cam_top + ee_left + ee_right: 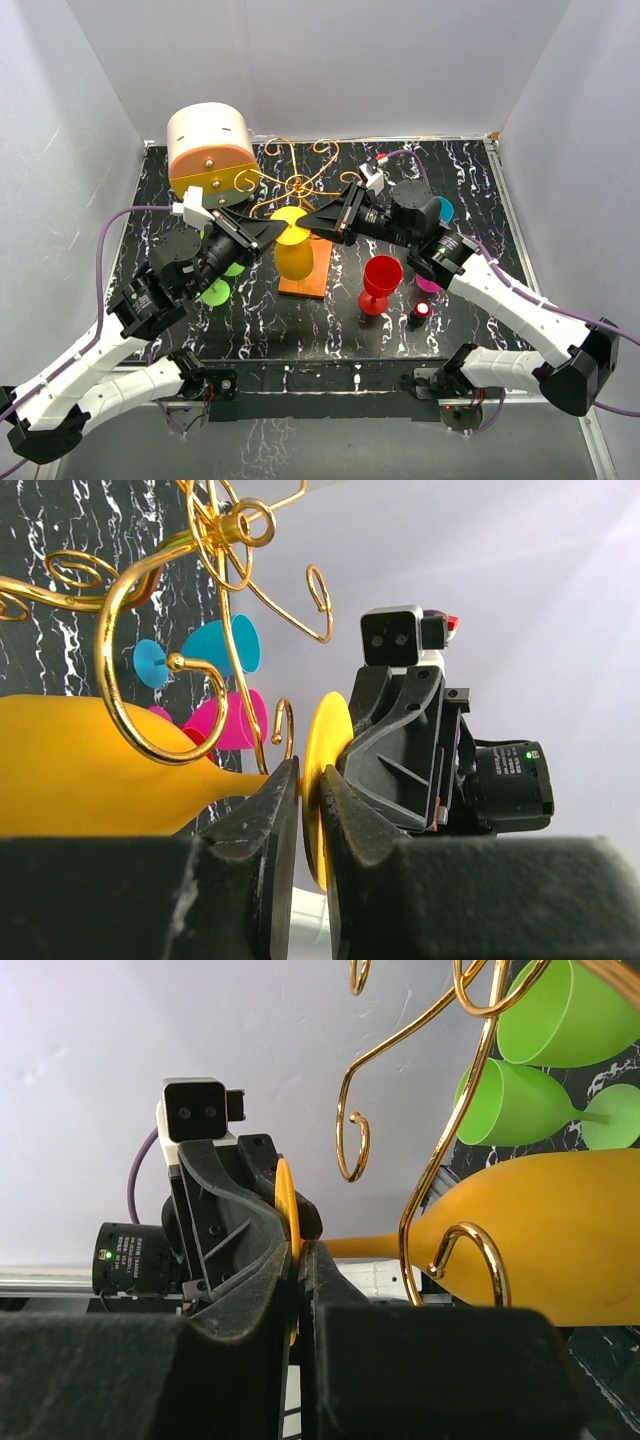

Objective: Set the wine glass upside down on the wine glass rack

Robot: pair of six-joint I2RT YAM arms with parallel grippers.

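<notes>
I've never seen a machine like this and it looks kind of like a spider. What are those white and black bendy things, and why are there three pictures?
They are two robot arms bolted to a table. One picture looks down from above. The other two come from small cameras on each arm's wrist, so you see fingers up close.

The left gripper and the right gripper both pinch a yellow wine glass by its round foot. It is upside down among the curly gold arms of the wine glass rack.

Also there: a red glass, green glasses, blue and pink glasses, and a cream-and-orange drum box.
</notes>
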